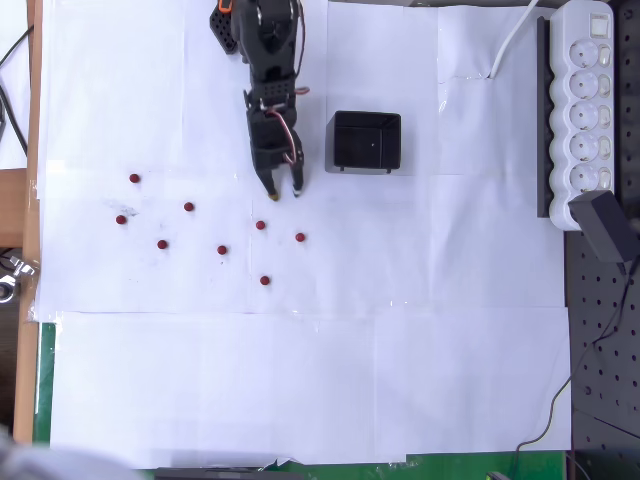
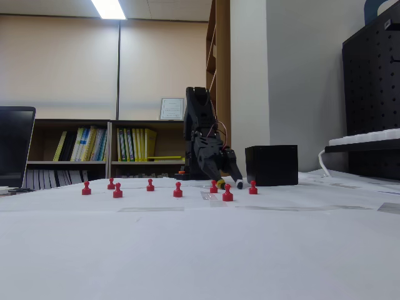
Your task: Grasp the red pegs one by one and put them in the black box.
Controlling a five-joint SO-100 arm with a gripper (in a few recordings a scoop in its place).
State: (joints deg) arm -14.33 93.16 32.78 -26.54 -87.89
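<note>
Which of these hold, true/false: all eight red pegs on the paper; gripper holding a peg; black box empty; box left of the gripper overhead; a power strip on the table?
1. All eight red pegs sit on the paper. True.
2. The gripper holds a peg. False: it is open and empty.
3. The black box is empty. True.
4. Overhead, the box is left of the gripper. False: it is to the right.
5. A white power strip lies at the right edge. True.

Bright, even ceiling light [image 2: 109, 9]; sharp pictures, faint shadows.
</note>
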